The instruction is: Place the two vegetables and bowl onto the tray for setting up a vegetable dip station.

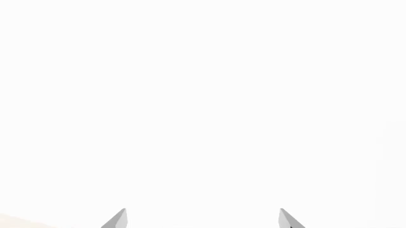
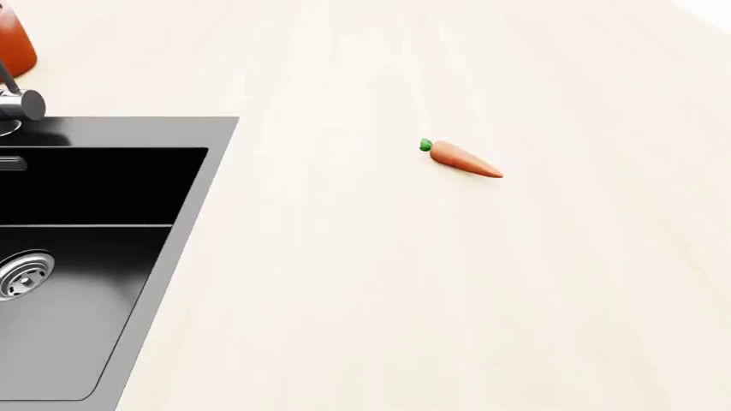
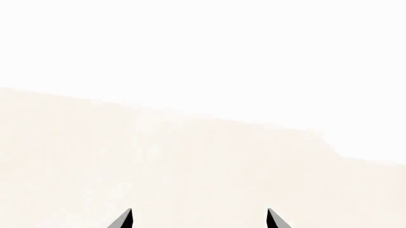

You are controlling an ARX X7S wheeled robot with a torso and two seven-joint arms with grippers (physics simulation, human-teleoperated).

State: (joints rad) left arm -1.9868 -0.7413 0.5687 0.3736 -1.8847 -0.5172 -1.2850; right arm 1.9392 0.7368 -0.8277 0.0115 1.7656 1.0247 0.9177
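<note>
here, one carrot (image 2: 460, 159) lies on the counter (image 2: 377, 291) beside one sink (image 2: 92, 257); both arms' jaws released.

Left gripper (image 1: 203, 219): only the two grey fingertips (image 1: 118, 220) show, pointed and set wide apart at the frame's edge, with nothing between them. One tip is lighter grey; the other carries a small dark patch at its base.

Background: near-uniform white, featureless, filling almost the whole view; what surface it is cannot be told.

Pale beige sliver (image 1: 19, 221): a faint wedge in one corner beside the lighter fingertip, too washed out to identify.
</note>
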